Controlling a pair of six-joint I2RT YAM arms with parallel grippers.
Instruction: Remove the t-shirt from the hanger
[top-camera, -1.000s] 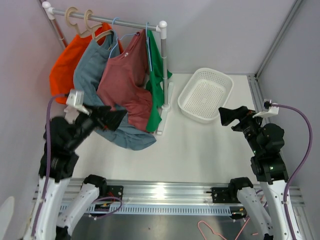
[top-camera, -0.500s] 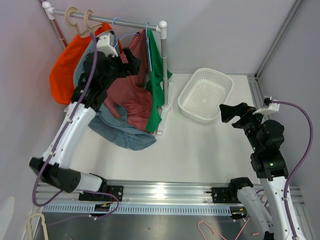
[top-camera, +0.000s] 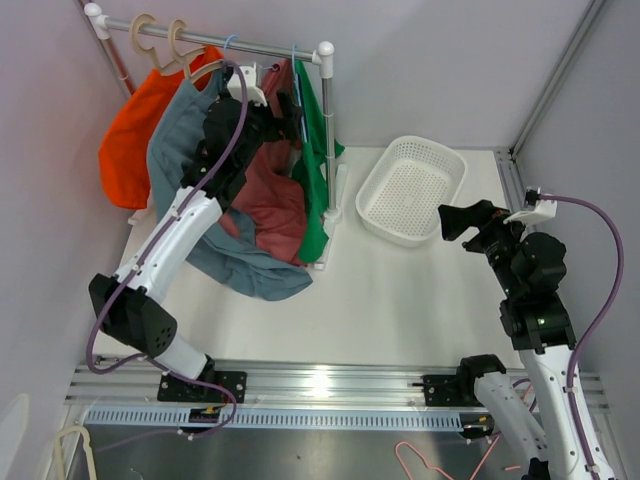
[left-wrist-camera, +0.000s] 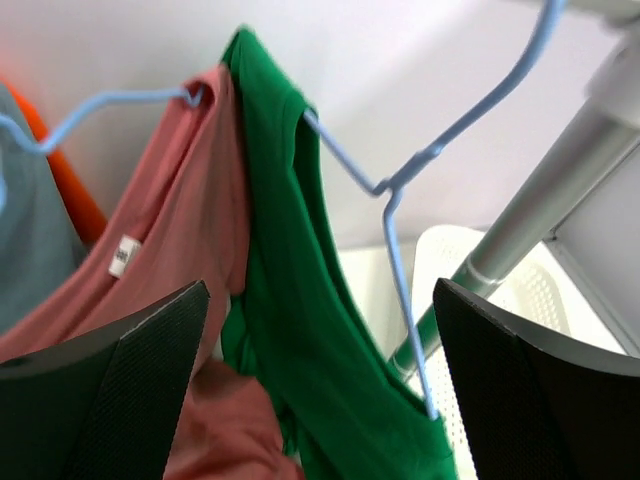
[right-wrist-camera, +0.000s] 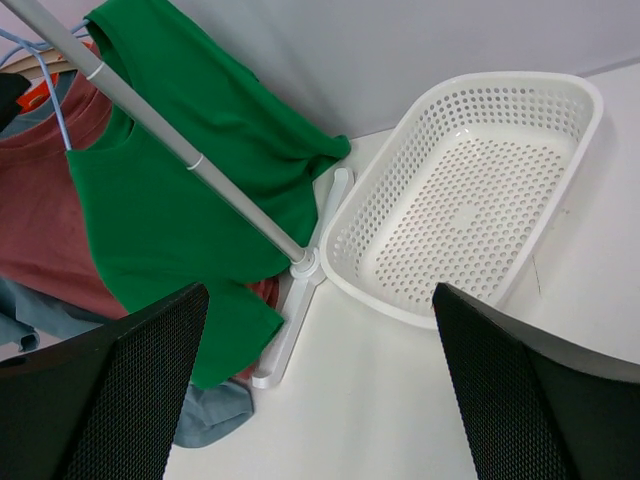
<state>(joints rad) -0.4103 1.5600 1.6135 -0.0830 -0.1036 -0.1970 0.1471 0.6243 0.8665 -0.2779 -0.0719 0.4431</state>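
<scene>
Left gripper (top-camera: 283, 118) spread wide, empty, up beside red t-shirt (left-wrist-camera: 170, 250) and green t-shirt (left-wrist-camera: 300, 330) | right gripper (top-camera: 445, 224) wide apart, holding nothing, near right edge | we count four hung shirts on rack (top-camera: 324, 52), far-left corner; one basket (top-camera: 412, 190)

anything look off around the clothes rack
The blue-grey t-shirt hangs so low that its hem bunches on the table beside the rack's base. A pink hanger lies loose past the table's near edge.
</scene>
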